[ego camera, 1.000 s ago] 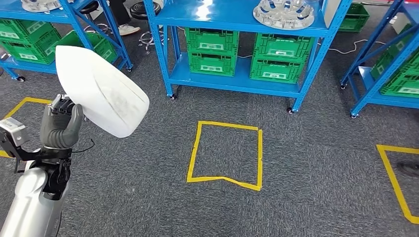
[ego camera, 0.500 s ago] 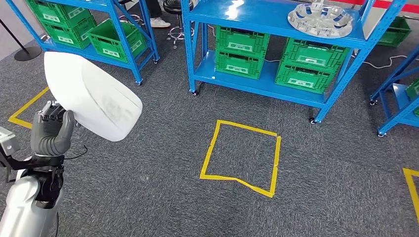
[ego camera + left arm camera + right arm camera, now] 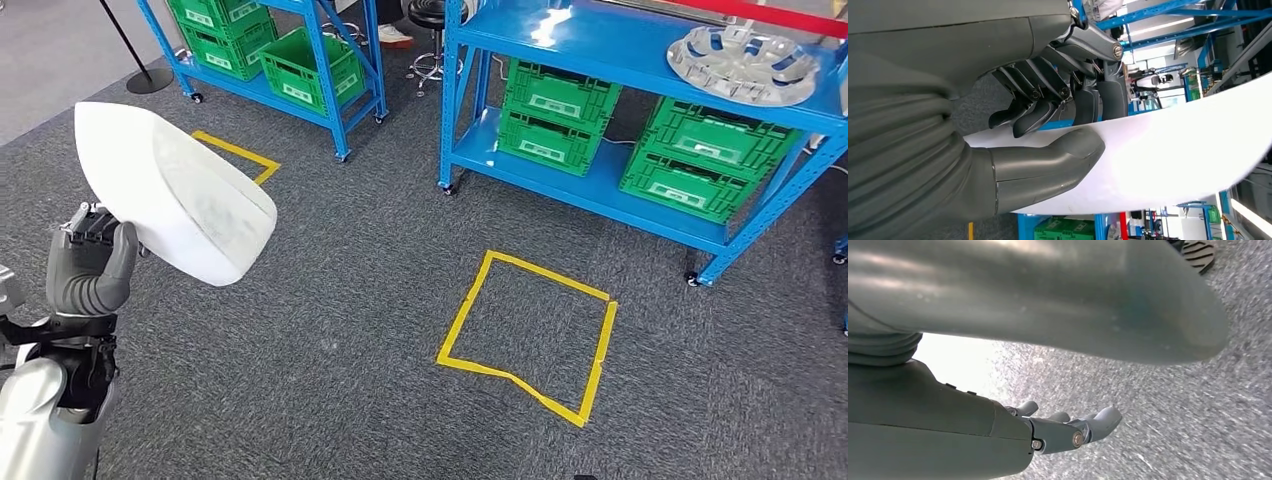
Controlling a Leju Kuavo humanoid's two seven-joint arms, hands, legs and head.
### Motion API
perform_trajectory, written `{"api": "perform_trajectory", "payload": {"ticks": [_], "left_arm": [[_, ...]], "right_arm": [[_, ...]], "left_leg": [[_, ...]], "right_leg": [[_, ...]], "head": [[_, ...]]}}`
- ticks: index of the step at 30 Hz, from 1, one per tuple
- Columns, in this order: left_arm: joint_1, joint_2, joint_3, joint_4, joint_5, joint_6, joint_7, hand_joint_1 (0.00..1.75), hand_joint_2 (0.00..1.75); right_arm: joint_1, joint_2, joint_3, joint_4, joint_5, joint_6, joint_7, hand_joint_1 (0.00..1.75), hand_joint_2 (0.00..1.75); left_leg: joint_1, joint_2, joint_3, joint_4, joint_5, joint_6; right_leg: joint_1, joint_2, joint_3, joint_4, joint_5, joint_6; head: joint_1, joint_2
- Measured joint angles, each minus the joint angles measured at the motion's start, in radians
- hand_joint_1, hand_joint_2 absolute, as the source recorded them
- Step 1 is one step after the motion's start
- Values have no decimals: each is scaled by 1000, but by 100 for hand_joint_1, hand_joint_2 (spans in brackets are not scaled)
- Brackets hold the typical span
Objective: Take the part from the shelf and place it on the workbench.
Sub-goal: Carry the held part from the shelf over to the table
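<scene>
Gripping the white part (image 3: 170, 190) at its lower edge, left hand (image 3: 90, 270) holds it slanting up-left; right hand (image 3: 1068, 427) hangs empty, fingers loosely apart.

Green crates (image 3: 560, 120) on blue racks, yellow floor square (image 3: 530, 335).

The left robot hand (image 3: 88, 272) is raised, fingers and thumb clamped; the right robot hand (image 3: 1068, 427) is held slack, fingers apart.
</scene>
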Motion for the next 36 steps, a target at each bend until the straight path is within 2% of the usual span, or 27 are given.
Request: {"api": "perform_trajectory", "payload": {"ticks": [1,2,4,6,7,8,9,10,12,13,15,16,17,19,21,22,23,24,25,26,28,30,31,32,33,35,36], "left_arm": [[-3,-1,-1,1,-1,0,0,175,175],[-7,-1,-1,2,-2,0,2,175,175],[-15,-7,-2,3,-6,-1,7,175,175],[-18,-18,-2,5,-14,-5,15,175,175],[-17,-22,-2,6,-18,-7,18,175,175],[-17,-26,-2,7,-20,-9,20,175,175],[-18,-29,-2,8,-22,-10,22,175,175],[-19,-31,-2,8,-22,-10,22,175,175],[-23,-36,-2,7,-23,-10,23,175,175],[-24,-38,-2,6,-23,-10,23,175,175],[-24,-40,-2,6,-24,-11,23,175,175],[-25,-41,-2,6,-26,-12,23,175,175],[-28,-43,-2,6,-29,-13,24,175,175],[-36,-51,-2,8,-36,-18,26,175,175],[-40,-61,-2,13,-42,-21,27,175,175],[-40,-66,-2,15,-44,-22,28,175,175],[-40,-69,-2,17,-46,-22,29,175,175],[-40,-71,-2,19,-48,-23,29,175,175],[-40,-74,-2,19,-50,-23,29,175,175],[-40,-77,-2,19,-53,-23,29,175,175],[-41,-81,-2,19,-58,-23,29,175,175],[-43,-83,-2,19,-61,-23,29,175,175],[-42,-83,-2,19,-63,-23,29,175,175],[-43,-83,-1,19,-64,-23,29,175,175],[-46,-82,-1,19,-65,-23,29,175,175],[-51,-83,-1,21,-66,-23,30,175,175],[-51,-85,-1,22,-66,-23,29,175,175]], "right_arm": [[-2,2,0,0,0,0,-3,0,0],[-2,3,0,0,0,1,-6,0,0],[-1,5,0,0,0,1,-7,0,0],[3,6,0,0,-1,1,-3,0,0],[3,6,0,0,-1,1,-2,0,0],[3,8,0,0,-1,1,-2,0,0],[3,9,0,0,-1,1,-2,0,0],[2,10,0,0,-1,1,-2,0,0],[1,12,0,0,-1,1,-2,0,0],[1,13,0,0,-1,1,-2,0,0],[0,13,0,0,-1,1,-2,0,0],[-1,13,0,0,-1,1,-2,0,0],[-2,14,0,0,-2,1,-2,0,0],[-2,15,0,0,-2,1,-3,0,0],[2,15,0,0,0,1,-3,0,0],[3,15,0,0,0,1,-3,0,0],[4,16,0,0,0,1,-3,0,0],[4,16,0,0,0,1,-4,0,0],[3,16,0,0,0,0,-4,0,0],[3,16,0,0,0,0,-4,0,0],[2,16,0,0,1,0,-5,0,0],[1,17,0,0,2,0,-5,0,0],[0,18,0,0,3,0,-4,0,0],[-1,19,0,0,3,0,-5,0,0],[-2,20,0,0,4,0,-5,0,0],[-1,21,-1,0,5,0,-5,0,0],[1,21,-1,0,6,0,-5,0,0]], "left_leg": [[-1,8,-4,4,-3,-6],[-2,28,-14,22,-14,-11],[-3,85,-57,116,-67,-18],[1,113,-110,232,-115,-25],[3,118,-120,256,-117,-27],[4,123,-111,242,-101,-29],[6,131,-83,193,-72,-29],[5,151,-47,123,-45,-27],[-2,183,10,17,-14,-14],[-5,189,19,-4,-13,-6],[-8,167,17,-6,-9,8],[-7,157,17,-9,-6,15],[-5,147,18,-13,-3,21],[-2,128,18,-19,1,32],[-3,105,15,-17,2,37],[-4,92,14,-16,2,38],[-5,79,13,-13,2,38],[-4,66,12,-10,2,37],[-4,54,11,-8,2,36],[-5,44,9,-4,2,32],[-4,23,4,-1,4,20],[-2,2,-2,-5,10,5],[-1,2,-5,-4,11,-1],[-2,15,-11,5,5,-6],[-3,39,-25,33,-12,-10],[-4,95,-74,140,-71,-16],[-2,109,-101,199,-97,-19]], "right_leg": [[-1,-9,3,-4,4,-8],[-2,-19,5,-9,8,-14],[-2,-39,7,-13,11,-21],[-1,-62,7,-13,10,-23],[-1,-74,7,-12,9,-23],[-1,-85,7,-12,8,-22],[-1,-95,9,-12,7,-20],[0,-106,11,-12,5,-17],[4,-124,16,-12,0,-8],[7,-132,17,-12,-1,-3],[8,-148,21,-16,-2,9],[7,-140,21,-13,-7,16],[5,-119,15,3,-19,22],[2,-63,-27,95,-70,27],[2,-41,-92,223,-121,27],[3,-38,-112,256,-124,26],[3,-37,-114,253,-107,24],[3,-33,-98,211,-75,22],[2,-19,-68,143,-38,19],[1,0,-39,80,-13,17],[1,27,-6,7,6,12],[5,14,-3,-2,6,2],[5,2,0,-5,9,-5],[4,-9,3,-10,13,-12],[3,-20,6,-14,16,-19],[4,-42,7,-17,17,-26],[5,-54,7,-17,16,-28]], "head": [[-1,0],[-3,0],[-6,0],[-8,0],[-8,0],[-8,0],[-8,0],[-8,0],[-7,0],[-6,0],[-6,0],[-6,0],[-5,0],[-4,0],[-3,0],[-3,0],[-3,0],[-3,0],[-3,0],[-3,0],[-4,0],[-4,0],[-4,0],[-6,0],[-8,0],[-12,0],[-12,0]]}}
